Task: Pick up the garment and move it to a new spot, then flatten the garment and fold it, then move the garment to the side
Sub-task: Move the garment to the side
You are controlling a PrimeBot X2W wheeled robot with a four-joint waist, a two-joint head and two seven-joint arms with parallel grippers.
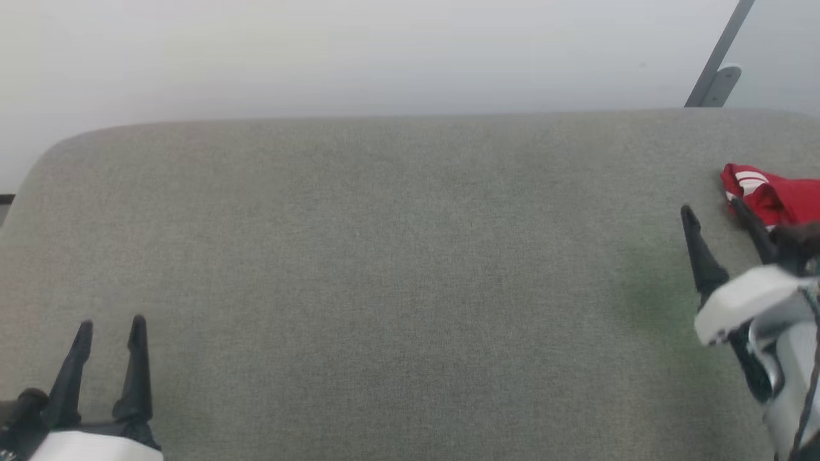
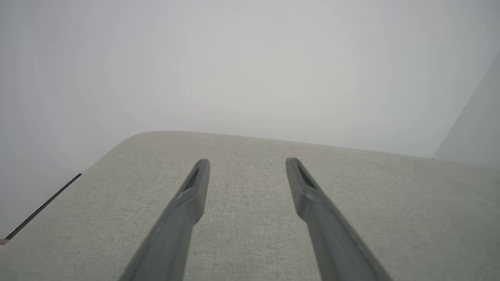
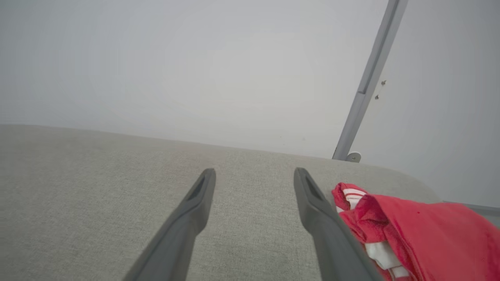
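The garment (image 1: 778, 192) is a crumpled red heap with white stripes at the far right edge of the grey padded table (image 1: 384, 256). In the right wrist view the garment (image 3: 422, 230) lies just right of my right finger, nothing between the fingers. My right gripper (image 1: 711, 208) hovers open well above the table, to the left of the heap. My left gripper (image 1: 110, 323) hovers open at the lower left over bare table, far from the garment. The left wrist view shows the left gripper (image 2: 247, 162) with only grey fabric between its fingers.
A pale wall runs behind the table's far edge (image 1: 384, 116). A grey metal bar with a bracket (image 1: 717, 70) leans at the back right. The table's rounded left corner (image 1: 45, 153) drops off to the left.
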